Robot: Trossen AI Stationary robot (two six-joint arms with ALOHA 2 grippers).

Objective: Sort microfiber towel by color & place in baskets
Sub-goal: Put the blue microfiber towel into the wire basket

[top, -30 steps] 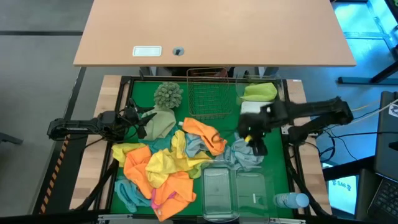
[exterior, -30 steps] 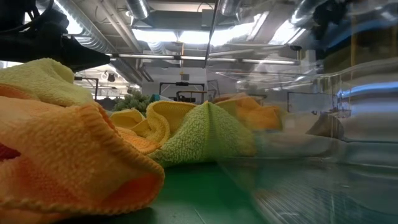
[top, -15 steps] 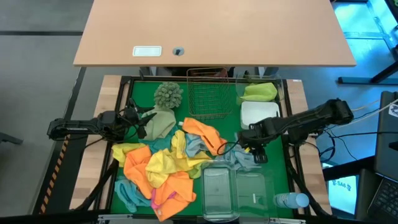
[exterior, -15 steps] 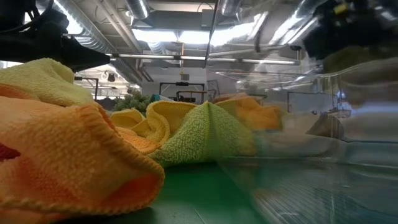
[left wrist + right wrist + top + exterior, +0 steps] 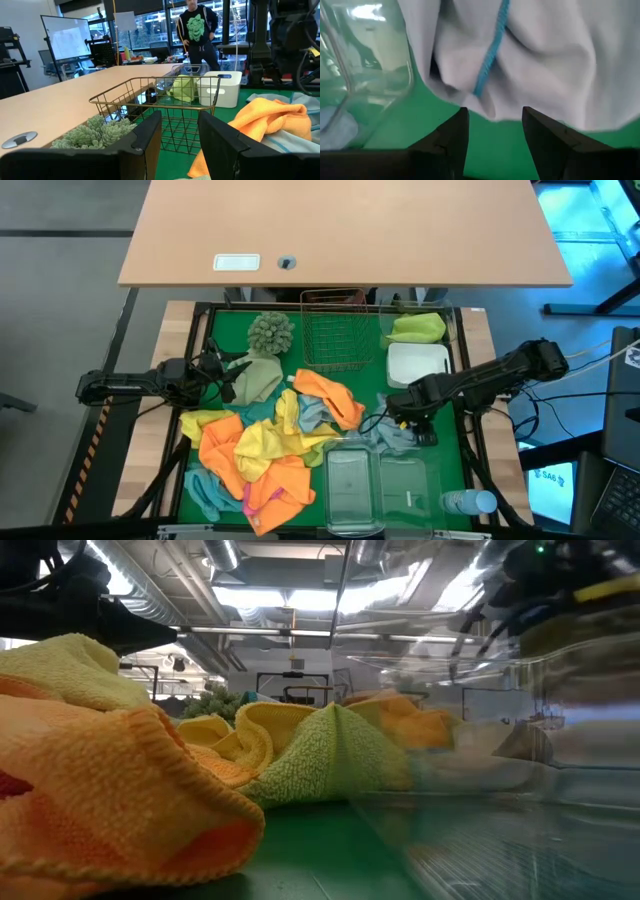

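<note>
Orange [image 5: 325, 395], yellow [image 5: 262, 442], teal [image 5: 205, 490] and pink [image 5: 247, 500] towels lie heaped on the green mat. A pale grey-blue towel [image 5: 397, 436] lies by the clear tubs; in the right wrist view it [image 5: 540, 55] shows a blue stitched edge. My right gripper [image 5: 402, 420] is open and points down at that towel's edge [image 5: 492, 120]; whether it touches, I cannot tell. My left gripper [image 5: 232, 376] is open and empty beside a pale green towel [image 5: 258, 378]. A lime towel [image 5: 418, 328] lies in the far right tub.
A copper wire basket [image 5: 335, 340] stands at the far middle, with a white tray [image 5: 418, 363] to its right. Two clear tubs [image 5: 350, 485] [image 5: 405, 480] stand at the near edge, a bottle [image 5: 470, 501] beside them. A shaggy green ball [image 5: 270, 332] sits far left. A person [image 5: 197, 27] stands beyond the table.
My right gripper has gone from over the white tray toward the table's near edge and down, to the pale grey-blue towel. The white tray now shows uncovered. The towels have stayed where they were.
</note>
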